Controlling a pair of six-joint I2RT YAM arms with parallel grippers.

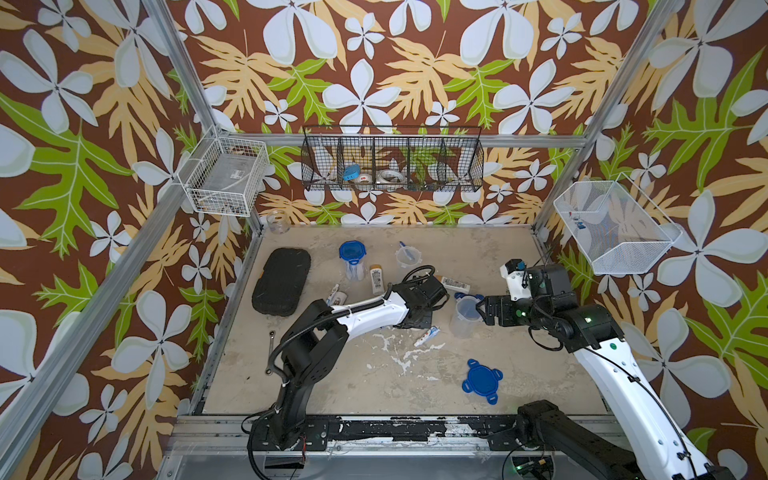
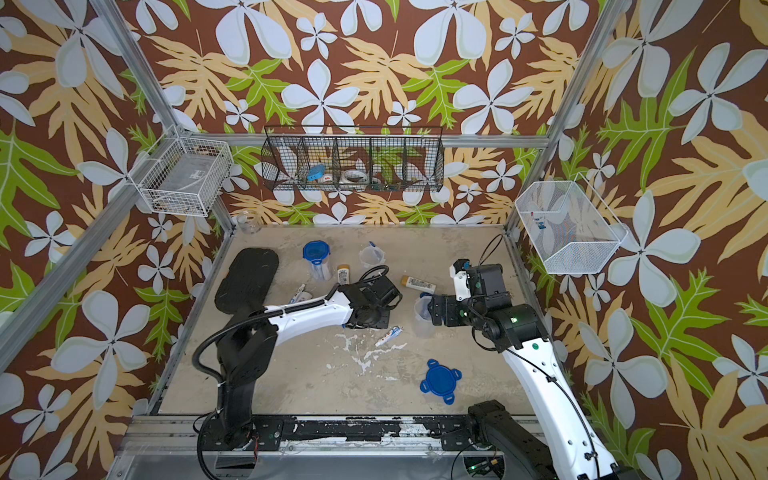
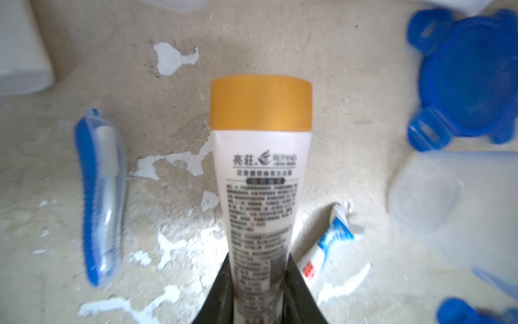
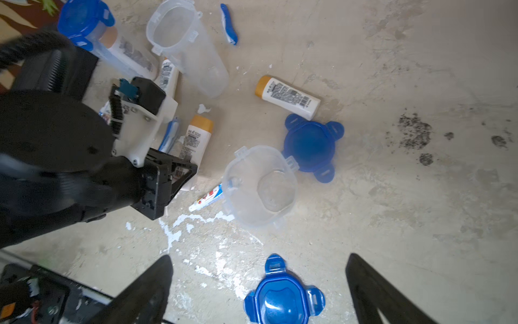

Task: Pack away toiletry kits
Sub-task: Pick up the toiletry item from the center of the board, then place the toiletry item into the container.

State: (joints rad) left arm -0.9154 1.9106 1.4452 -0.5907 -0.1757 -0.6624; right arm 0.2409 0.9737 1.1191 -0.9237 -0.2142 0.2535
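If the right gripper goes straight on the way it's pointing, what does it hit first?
Probably the lidless clear plastic cup standing just ahead of the open right gripper; depth is unclear.

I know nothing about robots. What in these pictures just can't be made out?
The bottle: lower end runs off the left wrist view's edge; the left arm hides it in both top views.
The closed cup: contents too small in a top view.
The white basket: contents lost behind its mesh in both top views.
The right gripper: its fingers' bases are cut off by the right wrist view's edge.
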